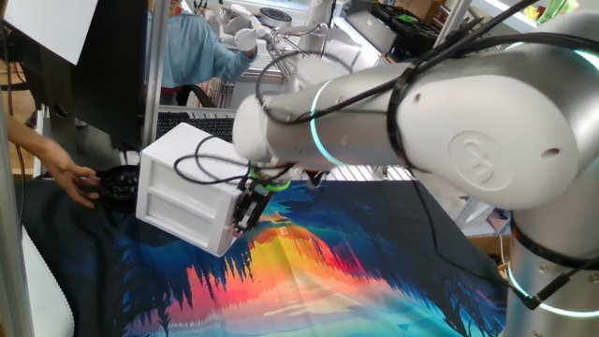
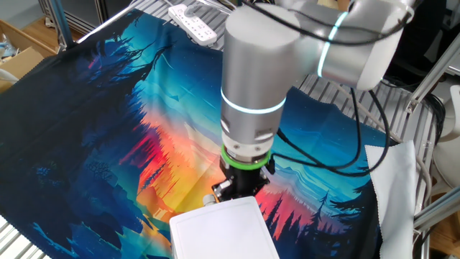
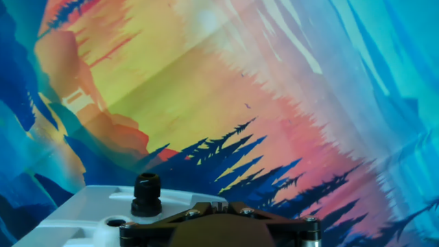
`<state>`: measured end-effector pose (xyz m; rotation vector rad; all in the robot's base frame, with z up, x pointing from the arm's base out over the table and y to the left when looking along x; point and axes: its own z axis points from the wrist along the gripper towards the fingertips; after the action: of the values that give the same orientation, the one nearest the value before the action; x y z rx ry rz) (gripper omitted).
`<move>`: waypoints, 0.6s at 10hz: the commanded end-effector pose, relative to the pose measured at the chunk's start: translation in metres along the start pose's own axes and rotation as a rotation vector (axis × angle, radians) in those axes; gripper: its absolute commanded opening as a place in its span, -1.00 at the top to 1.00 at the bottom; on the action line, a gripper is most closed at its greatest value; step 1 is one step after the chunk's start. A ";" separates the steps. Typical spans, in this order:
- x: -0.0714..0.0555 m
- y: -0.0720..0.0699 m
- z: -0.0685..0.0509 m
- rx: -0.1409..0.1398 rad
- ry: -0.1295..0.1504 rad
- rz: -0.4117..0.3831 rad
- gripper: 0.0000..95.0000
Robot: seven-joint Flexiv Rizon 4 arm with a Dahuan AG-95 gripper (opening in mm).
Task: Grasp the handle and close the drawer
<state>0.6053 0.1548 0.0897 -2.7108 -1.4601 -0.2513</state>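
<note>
One fixed view: arm reaches across the counter [image 1: 393, 290], which is covered w/ a bright forest-print cloth [image 1: 309, 271]. Gripper [image 1: 245, 213] points down at the front right corner of the white cabinet [image 1: 187, 187]; fingers look shut, and whether they're pinching anything can't be told. Drawer fronts sit just left of the fingers, flush w/ the cabinet; the handle isn't visible. A person's hand [image 1: 70, 178] rests left of the cabinet.

Other fixed view: gripper [image 2: 231, 188] sits right at the cabinet's far edge, cabinet top [image 2: 223, 230] just below it. A white power strip [image 2: 192, 23] lies well away.

Hand view: cloth [image 3: 226, 103] ahead of the fingers; part of the cabinet in sight at the bottom.
</note>
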 end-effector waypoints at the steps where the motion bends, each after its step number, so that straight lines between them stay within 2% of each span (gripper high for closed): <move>1: -0.003 -0.002 -0.001 -0.002 -0.011 -0.011 1.00; 3: -0.006 -0.005 -0.002 -0.003 -0.018 -0.036 1.00; 6: -0.020 -0.012 -0.006 -0.003 -0.011 -0.096 1.00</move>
<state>0.5881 0.1448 0.0883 -2.6554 -1.5907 -0.2442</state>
